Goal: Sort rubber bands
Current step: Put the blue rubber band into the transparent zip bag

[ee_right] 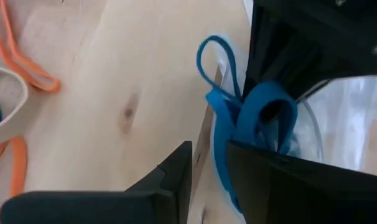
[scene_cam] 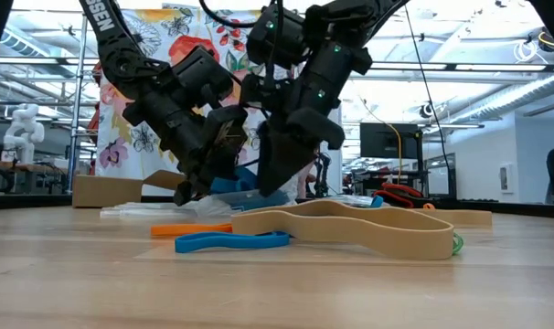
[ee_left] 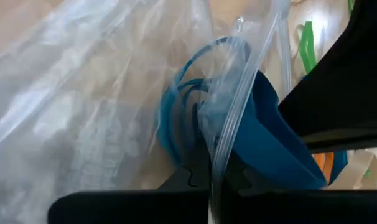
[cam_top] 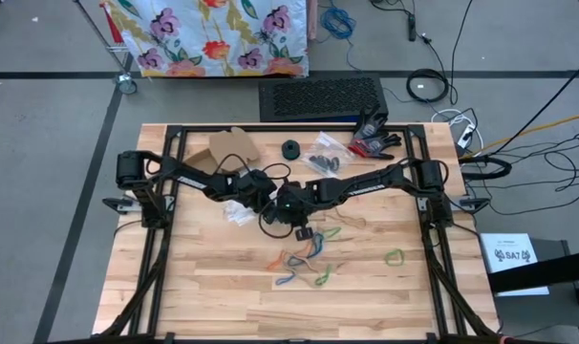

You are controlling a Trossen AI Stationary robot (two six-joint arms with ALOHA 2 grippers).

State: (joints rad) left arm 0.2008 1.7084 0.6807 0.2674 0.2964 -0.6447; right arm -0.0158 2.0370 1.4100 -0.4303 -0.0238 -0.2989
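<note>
Clear bag (ee_left: 101,118): pinched at its mouth by the left gripper (ee_left: 210,180), fingers fully closed on the plastic.
Blue rubber bands (ee_right: 263,115): at the bag mouth, just beyond the right gripper (ee_right: 207,168).
Right fingers (ee_right: 173,171): narrowly parted, gripping nothing.

Left gripper (cam_top: 254,199) closed, right gripper (cam_top: 291,212) seemingly parted

My table (cam_top: 203,287) is pale wood, smooth, with a soft shine. The bag (ee_left: 83,93) is clear plastic, thin, crinkly and glossy. The blue bands (ee_right: 251,118) look like smooth matt rubber. My fingers (ee_right: 170,180) are matt black plastic.
</note>
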